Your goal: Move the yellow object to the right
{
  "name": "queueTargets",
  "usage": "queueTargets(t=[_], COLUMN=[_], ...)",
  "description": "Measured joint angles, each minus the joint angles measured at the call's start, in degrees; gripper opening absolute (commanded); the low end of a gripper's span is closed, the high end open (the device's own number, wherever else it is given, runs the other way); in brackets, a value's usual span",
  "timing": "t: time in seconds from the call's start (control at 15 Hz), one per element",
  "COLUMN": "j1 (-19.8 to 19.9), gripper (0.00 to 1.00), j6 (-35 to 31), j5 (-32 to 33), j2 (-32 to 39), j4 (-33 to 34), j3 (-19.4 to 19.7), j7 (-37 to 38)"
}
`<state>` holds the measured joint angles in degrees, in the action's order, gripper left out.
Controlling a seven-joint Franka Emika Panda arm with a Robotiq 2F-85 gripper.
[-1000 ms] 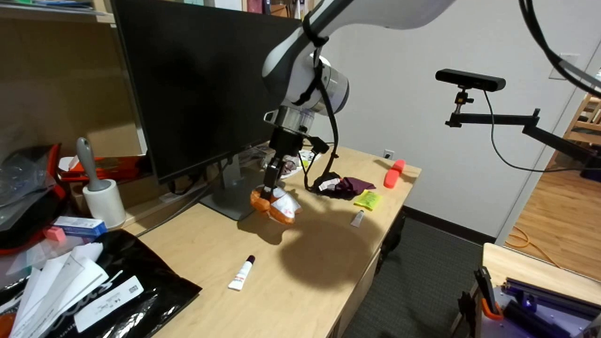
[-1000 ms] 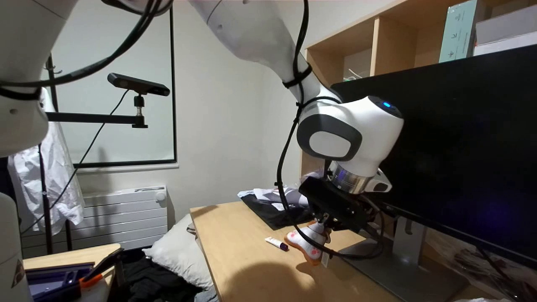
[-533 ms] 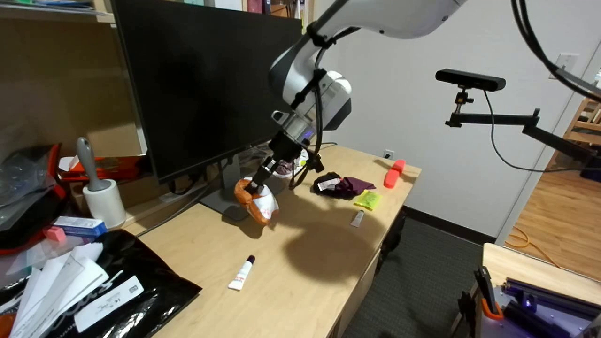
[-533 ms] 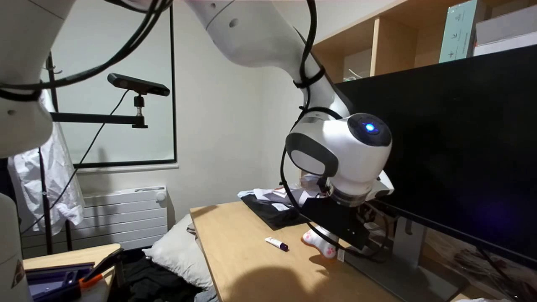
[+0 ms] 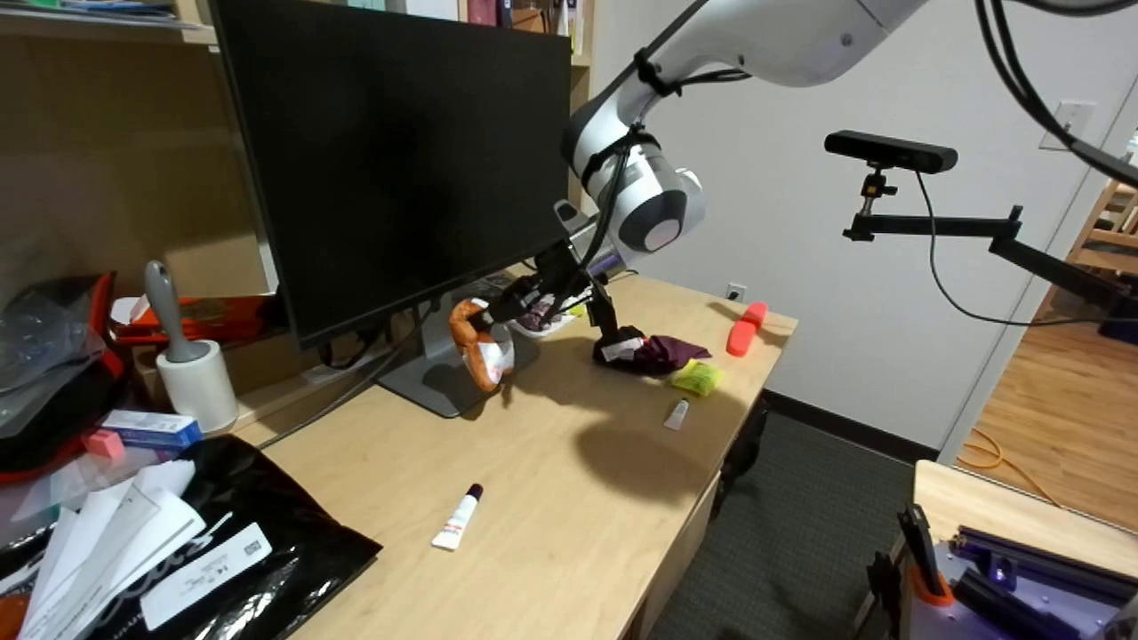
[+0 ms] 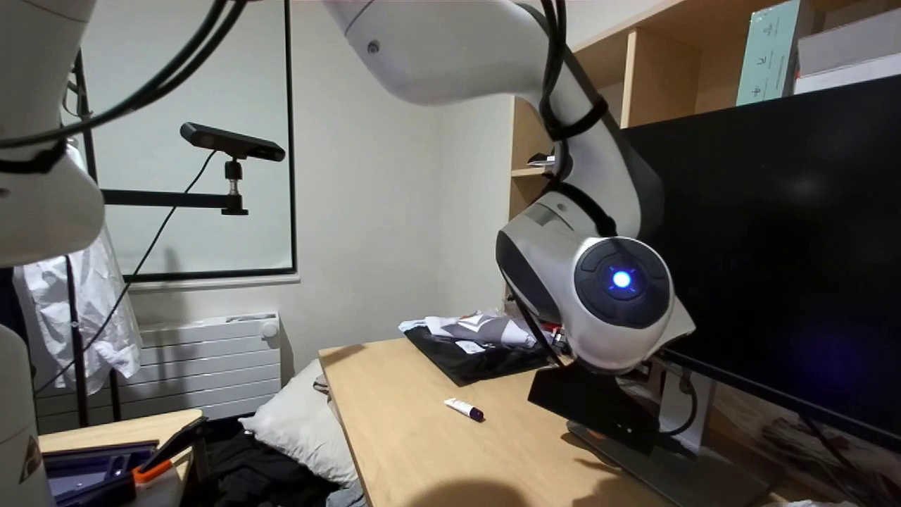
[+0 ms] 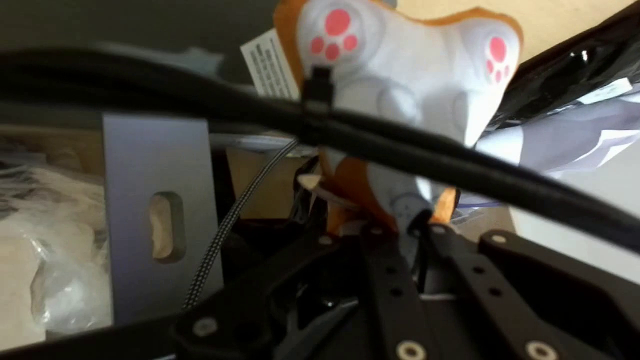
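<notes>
- Compared with half a second ago, the yellow object is farther toward 12 o'clock in an exterior view, and the arm has its wrist more toward 3.
- There also, a black bag lies at 8 o'clock on the desk, with papers on top; its inside I cannot see.
- At 4 o'clock, a purple tray has a dark bar in it.
- In an exterior view, the shelf at 2 o'clock holds a pale green box.
- The yellow object is held up near the monitor stand; its long axis goes nearly from 12 to 6 o'clock, the top leaning to 11.
- In the wrist view, two white paws with pink marks point to 11 and 1 o'clock.
- The gripper points to 8 o'clock and is clamped on the yellow object.
- The arm comes in from 1 o'clock and bends down; in an exterior view, a black housing below its blue light hides most of the yellow object.
</notes>
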<state>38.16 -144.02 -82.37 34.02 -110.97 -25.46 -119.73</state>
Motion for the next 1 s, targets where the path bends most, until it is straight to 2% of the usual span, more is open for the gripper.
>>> queueTargets(t=[0.13,0.33,0.47,0.53,0.8,0.93,1.0], j1=[1.8,-3.6,-5.0,-6.6,-16.7,-20.7,-23.4], gripper=[0.10,0.10,0.09,0.09,0.09,0.09,0.09], j6=[0.8,7.4,7.6,8.5,14.1,14.7,15.0], j5=[-3.7,-8.6,-9.3,-10.8,-23.8,-28.1,-28.7], j2=[1.2,1.6,1.6,1.5,1.6,2.3,2.9], j4=[0.9,0.7,0.7,0.9,3.5,4.6,5.7], j3=[-1.1,6.6,7.7,9.6,21.0,24.8,27.7], j7=[-7.8,-10.9,-10.9,-12.0,-24.9,-30.5,-30.6])
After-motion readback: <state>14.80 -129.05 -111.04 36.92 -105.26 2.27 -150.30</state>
